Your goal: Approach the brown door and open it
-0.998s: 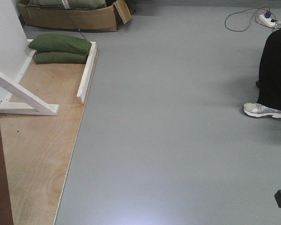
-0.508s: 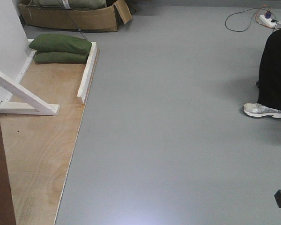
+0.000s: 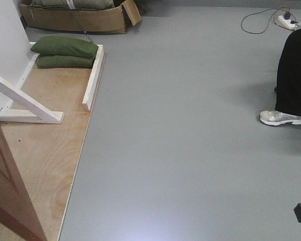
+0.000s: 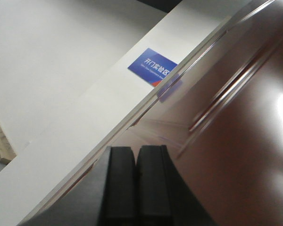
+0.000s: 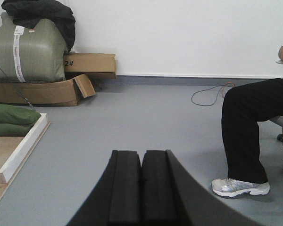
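Observation:
The brown door [image 3: 10, 191] shows as a slanted reddish-brown slab at the lower left of the front view, standing over the plywood base [image 3: 45, 150]. In the left wrist view its glossy panelled face [image 4: 236, 132] fills the right half, very close. My left gripper [image 4: 136, 149] is shut with its pads together and nothing between them, pointing at the door's edge where it meets the white frame [image 4: 85, 117]. My right gripper [image 5: 141, 153] is shut and empty, hanging over grey floor away from the door. The door's handle is out of view.
White frame beams [image 3: 25, 103] and green sandbags [image 3: 65, 50] sit on the plywood; a cardboard box [image 3: 75, 20] lies behind. A seated person's leg [image 3: 293, 75] and shoe [image 3: 283, 118] are at the right, with a power strip and cable [image 3: 283, 19] beyond. A blue sign [image 4: 152, 67] is on the frame.
The door's edge at the lower left has swung further right into the front view and now shows more of its face. The person's shoe shifted slightly.

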Robot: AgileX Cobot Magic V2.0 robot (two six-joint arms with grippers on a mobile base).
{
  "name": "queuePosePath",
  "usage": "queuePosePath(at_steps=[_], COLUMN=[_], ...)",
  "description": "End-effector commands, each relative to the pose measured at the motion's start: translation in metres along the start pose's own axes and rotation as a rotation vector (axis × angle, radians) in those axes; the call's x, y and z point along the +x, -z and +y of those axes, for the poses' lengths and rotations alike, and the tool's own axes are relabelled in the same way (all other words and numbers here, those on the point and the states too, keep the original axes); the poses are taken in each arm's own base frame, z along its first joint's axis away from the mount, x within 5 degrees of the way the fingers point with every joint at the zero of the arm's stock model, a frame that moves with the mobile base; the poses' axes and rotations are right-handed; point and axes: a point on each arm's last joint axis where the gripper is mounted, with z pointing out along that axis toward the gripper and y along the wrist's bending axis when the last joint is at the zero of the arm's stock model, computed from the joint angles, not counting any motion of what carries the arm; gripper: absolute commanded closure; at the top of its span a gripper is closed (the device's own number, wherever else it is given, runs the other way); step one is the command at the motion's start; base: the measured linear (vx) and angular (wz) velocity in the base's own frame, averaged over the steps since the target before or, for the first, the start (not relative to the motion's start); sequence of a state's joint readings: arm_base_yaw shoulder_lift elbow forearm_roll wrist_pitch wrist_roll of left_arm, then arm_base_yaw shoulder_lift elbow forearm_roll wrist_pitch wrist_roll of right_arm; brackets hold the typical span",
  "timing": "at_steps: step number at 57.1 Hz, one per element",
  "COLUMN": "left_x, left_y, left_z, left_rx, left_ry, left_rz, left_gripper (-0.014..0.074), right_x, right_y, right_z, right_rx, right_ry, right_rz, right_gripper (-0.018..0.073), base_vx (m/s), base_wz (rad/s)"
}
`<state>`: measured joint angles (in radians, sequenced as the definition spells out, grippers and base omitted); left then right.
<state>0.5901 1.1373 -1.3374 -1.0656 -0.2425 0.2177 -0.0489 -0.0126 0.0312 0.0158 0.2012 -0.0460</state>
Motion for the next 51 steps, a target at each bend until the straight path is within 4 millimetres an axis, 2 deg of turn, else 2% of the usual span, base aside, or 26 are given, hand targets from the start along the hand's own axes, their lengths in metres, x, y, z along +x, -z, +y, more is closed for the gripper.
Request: queuePosePath(at_steps=[1, 6, 18, 34, 38, 39, 40, 51], left_x=[-0.016, -0.016, 0.007, 0.058, 0.072, 0.096, 0.101, 0.129], left_y=[0.007, 0.011, 0.013, 0.019, 0.021, 0.021, 0.021, 0.023], left_z=[-0.014, -0.021, -0.037, -0.065, -0.071, -0.076, -0.076, -0.081], left_rx=[0.051, 0.095, 0.214, 0.447, 0.492, 0.532, 0.538, 0.582], left_ry=[-0.070, -0.185, -0.420, -0.693, -0.710, -0.697, -0.694, -0.691], left_rz=[-0.067, -0.056, 0.035, 0.131, 0.160, 0.221, 0.231, 0.298], left_gripper=[0.0603, 0.0603, 0.0603, 0.0603, 0.0603, 0.0603, 0.0603, 0.0603], right_x=[-0.006, -0.006, -0.006, -0.006, -0.006, -0.006, -0.006, -0.006], right_y=[0.001, 0.001, 0.001, 0.001, 0.001, 0.001, 0.001, 0.001], right_z=[-0.001, -0.001, -0.001, -0.001, -0.001, -0.001, -0.001, -0.001], right_rx=[0.010, 0.010, 0.010, 0.010, 0.010, 0.010, 0.010, 0.010], right_ry=[0.011, 0.011, 0.011, 0.011, 0.011, 0.011, 0.011, 0.011], right_rz=[-0.083, -0.083, -0.083, -0.083, -0.083, -0.083, -0.083, -0.083], right_gripper=[0.0559, 0.0559, 0.0559, 0.0559, 0.0559, 0.0559, 0.0559, 0.0559], base_vx=[0.00, 0.00, 0.00, 0.00, 0.00, 0.00, 0.00, 0.00], base_wz=[0.00, 0.00, 0.00, 0.00, 0.00, 0.00, 0.00, 0.00])
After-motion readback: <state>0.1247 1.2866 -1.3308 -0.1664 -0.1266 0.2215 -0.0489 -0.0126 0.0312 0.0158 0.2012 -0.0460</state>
